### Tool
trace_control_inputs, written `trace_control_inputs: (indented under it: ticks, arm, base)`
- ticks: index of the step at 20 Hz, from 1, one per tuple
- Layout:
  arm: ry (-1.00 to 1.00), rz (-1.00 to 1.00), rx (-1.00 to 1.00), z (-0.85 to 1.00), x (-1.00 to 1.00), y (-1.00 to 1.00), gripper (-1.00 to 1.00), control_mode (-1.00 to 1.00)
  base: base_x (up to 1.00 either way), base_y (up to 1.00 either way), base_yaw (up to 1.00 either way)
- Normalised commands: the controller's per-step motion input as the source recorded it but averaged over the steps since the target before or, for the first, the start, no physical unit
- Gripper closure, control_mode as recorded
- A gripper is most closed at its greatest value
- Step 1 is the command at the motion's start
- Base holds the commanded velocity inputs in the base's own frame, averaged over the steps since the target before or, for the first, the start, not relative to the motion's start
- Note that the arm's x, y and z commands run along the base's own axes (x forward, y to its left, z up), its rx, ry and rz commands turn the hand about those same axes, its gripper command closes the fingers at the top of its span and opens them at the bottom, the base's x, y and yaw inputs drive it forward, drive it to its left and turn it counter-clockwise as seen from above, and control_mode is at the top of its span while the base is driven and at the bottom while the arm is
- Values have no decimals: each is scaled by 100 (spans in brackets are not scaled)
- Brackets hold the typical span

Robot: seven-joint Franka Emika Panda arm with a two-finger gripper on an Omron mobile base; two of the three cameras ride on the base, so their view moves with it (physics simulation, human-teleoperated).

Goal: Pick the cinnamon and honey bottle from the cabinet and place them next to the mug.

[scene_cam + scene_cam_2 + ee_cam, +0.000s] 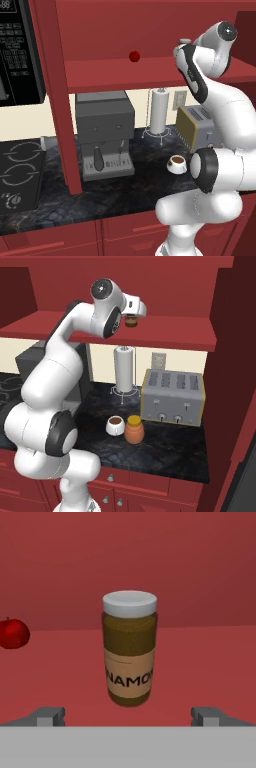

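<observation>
Facing the cinnamon with claw spread wide, jar upright between the fingertips' lines, untouched, on the cabinet shelf around the middle of its depth. Red apple off to one side. Below, on the counter, honey bottle touching mug.

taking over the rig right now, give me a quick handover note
Claw: open, empty, lined up on the cinnamon, not touching it.
Cinnamon: upright on the cabinet shelf, red apple further along it.
Honey bottle: on the counter right beside the mug.
Done: honey bottle placed.
Left: grasp the cinnamon, carry it down, set it next to the mug.
</observation>
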Motion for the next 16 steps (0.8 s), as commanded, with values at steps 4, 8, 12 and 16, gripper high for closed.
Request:
trace_control_inputs:
  ticks: [4, 8, 12, 16]
  arm:
    - [0, 0, 0, 0, 14, 0, -100, -100]
    - [0, 0, 0, -1, 15, 0, -100, -100]
    - [0, 0, 0, -1, 12, 0, -100, -100]
    - [0, 0, 0, 0, 11, 0, -100, -100]
  base:
    - [0, 0, 0]
    - [0, 0, 0]
    - [0, 0, 0]
    - [0, 0, 0]
